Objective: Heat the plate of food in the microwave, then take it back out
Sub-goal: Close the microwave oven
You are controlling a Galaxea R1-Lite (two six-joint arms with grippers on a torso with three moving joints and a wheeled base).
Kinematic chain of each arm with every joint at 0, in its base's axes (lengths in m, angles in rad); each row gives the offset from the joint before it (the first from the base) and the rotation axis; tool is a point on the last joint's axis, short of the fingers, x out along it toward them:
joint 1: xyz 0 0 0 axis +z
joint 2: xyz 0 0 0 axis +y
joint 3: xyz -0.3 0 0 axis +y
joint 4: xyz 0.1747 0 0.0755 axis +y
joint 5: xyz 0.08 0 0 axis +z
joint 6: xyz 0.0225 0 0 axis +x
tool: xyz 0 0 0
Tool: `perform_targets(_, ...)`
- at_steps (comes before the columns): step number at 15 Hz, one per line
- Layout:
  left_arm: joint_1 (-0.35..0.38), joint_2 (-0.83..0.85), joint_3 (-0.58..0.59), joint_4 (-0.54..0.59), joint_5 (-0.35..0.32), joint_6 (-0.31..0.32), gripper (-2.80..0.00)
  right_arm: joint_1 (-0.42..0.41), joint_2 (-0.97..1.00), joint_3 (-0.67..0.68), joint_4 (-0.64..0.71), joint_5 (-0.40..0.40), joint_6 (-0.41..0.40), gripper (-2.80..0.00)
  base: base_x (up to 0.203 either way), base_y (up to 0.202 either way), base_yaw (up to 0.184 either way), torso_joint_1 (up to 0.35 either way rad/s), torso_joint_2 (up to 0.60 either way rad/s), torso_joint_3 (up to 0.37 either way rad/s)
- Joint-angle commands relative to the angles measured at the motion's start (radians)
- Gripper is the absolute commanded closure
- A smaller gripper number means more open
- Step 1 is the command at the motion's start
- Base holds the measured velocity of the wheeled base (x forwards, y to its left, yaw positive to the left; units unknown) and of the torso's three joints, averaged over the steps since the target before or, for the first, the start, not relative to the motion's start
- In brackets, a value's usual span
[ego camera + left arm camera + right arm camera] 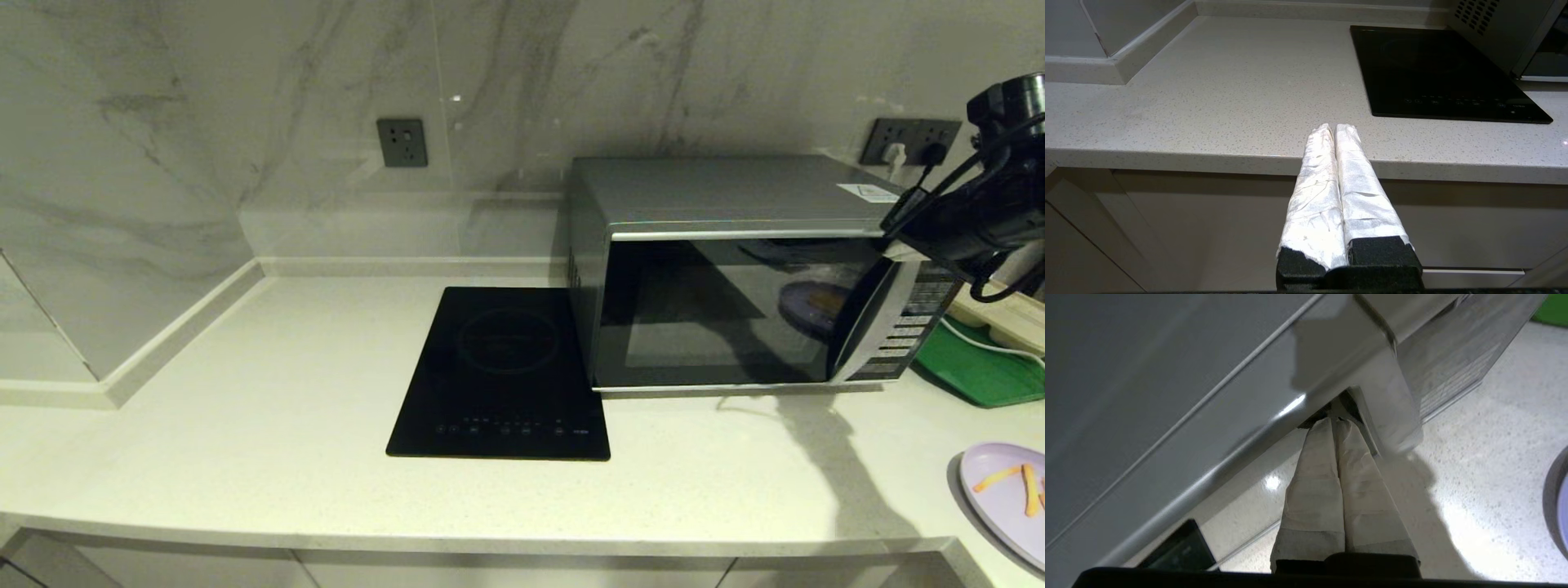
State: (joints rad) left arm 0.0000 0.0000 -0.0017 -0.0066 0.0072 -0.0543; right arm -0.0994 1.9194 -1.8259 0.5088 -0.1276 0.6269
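We note the right gripper [1336, 421] with its taped fingers [1314, 486] pressed together and holding nothing, the tips tucked in at the top end of the curved handle strip [1388, 412] of the microwave [735, 245]. The door [718, 310] appears shut, or very nearly so; we cannot tell whether the tips are hooked behind the strip or merely touching it. The plate of food [1000, 498] sits on the countertop [245, 425] well below and to the near side of this gripper, apart from the oven, its orange-yellow sticks lying on top. The induction hob [502, 376] lies far off to the gripper's other side, beyond the door's hinge edge. The left gripper [1334, 130], fingers also together and empty, hangs parked above and just in front of the counter's front edge. We judge the step in hand to be opening the door, with loading, heating and retrieval all to come. To do it well, we should seat the tips firmly behind the strip before pulling, then draw outward along the door's arc rather than straight back, so the closed fingers do not slip off the smooth metal, and keep the swing clear of the plate.
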Motion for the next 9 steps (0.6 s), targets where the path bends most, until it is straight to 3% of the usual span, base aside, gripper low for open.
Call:
perform_targets(1, 0.000, 0.000, 0.000, -0.001, 0.000, -0.001, 0.00, -0.003, 0.007, -0.003, 0.002, 0.011, 0.004, 0.00, 0.000, 0.000, 0.000, 0.000, 0.00, 0.000)
perform_targets(6, 0.000, 0.000, 0.000, -0.001, 0.000, -0.001, 0.00, -0.003, -0.041, 0.049, -0.009, 0.038, 0.000, 0.00, 0.000, 0.000, 0.000, 0.000, 0.00, 0.000)
perform_targets(9, 0.000, 0.000, 0.000, -0.001, 0.000, -0.001, 0.00, -0.003, -0.166, 0.123, 0.002, 0.102, -0.036, 0.00, 0.000, 0.000, 0.000, 0.000, 0.00, 0.000)
